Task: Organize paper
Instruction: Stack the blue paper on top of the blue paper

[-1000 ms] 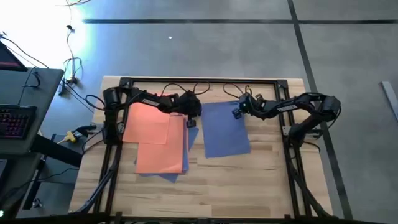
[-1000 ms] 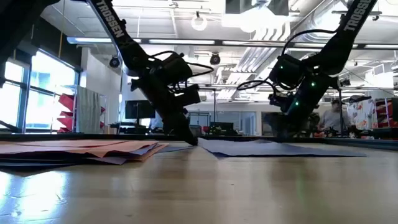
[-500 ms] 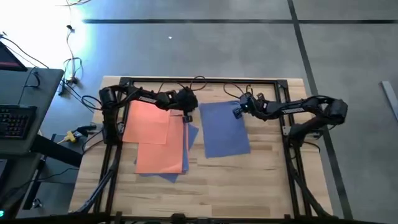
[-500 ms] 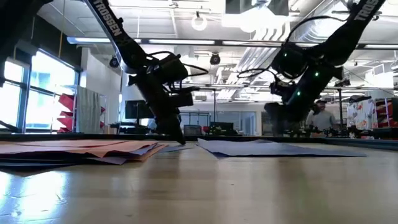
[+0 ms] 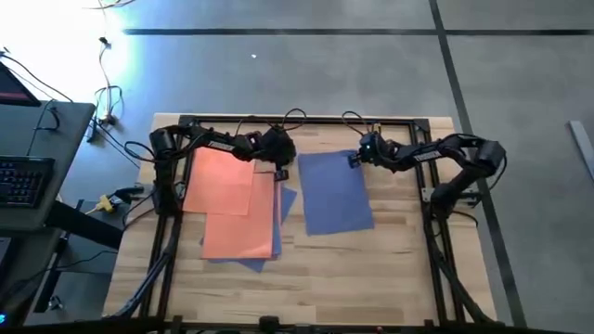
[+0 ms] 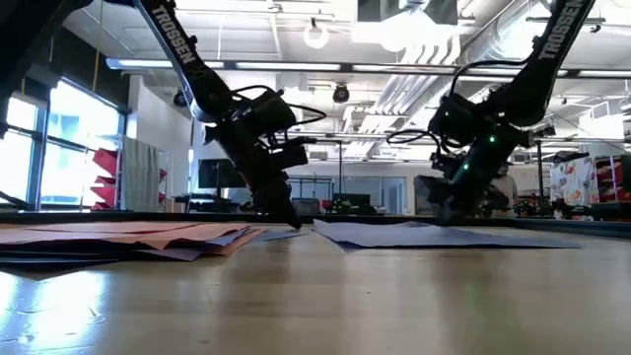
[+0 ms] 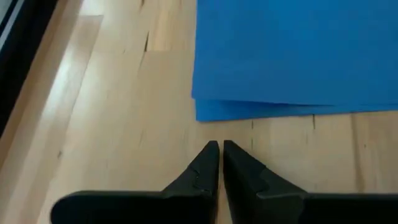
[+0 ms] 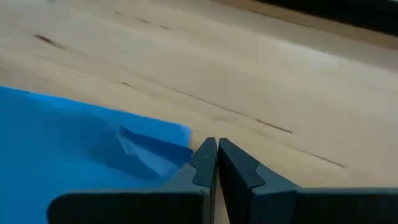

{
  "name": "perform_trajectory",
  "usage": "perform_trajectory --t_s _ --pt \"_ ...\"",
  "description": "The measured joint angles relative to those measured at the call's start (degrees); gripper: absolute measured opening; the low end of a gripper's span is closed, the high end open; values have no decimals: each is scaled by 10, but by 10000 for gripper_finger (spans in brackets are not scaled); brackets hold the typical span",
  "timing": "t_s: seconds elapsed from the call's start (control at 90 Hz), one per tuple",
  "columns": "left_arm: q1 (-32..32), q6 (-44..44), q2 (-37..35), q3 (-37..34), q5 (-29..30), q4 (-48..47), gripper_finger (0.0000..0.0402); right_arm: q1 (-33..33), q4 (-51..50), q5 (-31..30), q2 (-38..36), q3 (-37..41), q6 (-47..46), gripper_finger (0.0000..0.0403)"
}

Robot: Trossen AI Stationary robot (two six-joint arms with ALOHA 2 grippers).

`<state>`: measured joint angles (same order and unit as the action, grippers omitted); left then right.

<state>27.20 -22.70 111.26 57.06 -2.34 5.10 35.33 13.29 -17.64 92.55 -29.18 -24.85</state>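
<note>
Two piles of paper lie on the wooden table (image 5: 390,250): a tidy blue stack (image 5: 334,193) right of centre, and a looser heap to its left, orange sheets (image 5: 230,199) on top with blue edges poking out beneath. I judge the sorting only partly done; the blue stack looks squared up, but the mixed heap has yet to be separated, and no purple sheet can be made out for certain from above.

The left gripper (image 7: 219,149) sits low over bare wood near the far edge, just short of the blue stack's corner, fingers pressed together and holding nothing. The right gripper (image 8: 215,147) is at the far right corner of that stack, fingers closed at the sheet's edge; whether they pinch paper is hard to tell.

The table is pale butcher-block wood inside a black metal frame (image 5: 297,121). A desk with a keyboard (image 5: 20,181) stands off to one side on a grey floor. Beyond the table is an open workshop with ceiling lights.
</note>
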Motion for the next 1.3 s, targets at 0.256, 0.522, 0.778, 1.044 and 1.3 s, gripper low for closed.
perform_trajectory --t_s 0.256,0.522,0.778,1.044,1.3 --pt "0 0 0 0 -1 2 0 0 42 33 5 0 9 0" --pt "0 1 0 0 -1 5 0 -1 64 1 0 0 30 0" --pt "0 -15 -7 0 74 1 0 -59 60 -5 -64 0 54 0" --pt "-4 -18 -90 1 88 -38 0 -215 64 85 -42 0 6 0" --pt "-12 14 -219 -11 42 -171 0 -308 61 62 3 0 -35 0"
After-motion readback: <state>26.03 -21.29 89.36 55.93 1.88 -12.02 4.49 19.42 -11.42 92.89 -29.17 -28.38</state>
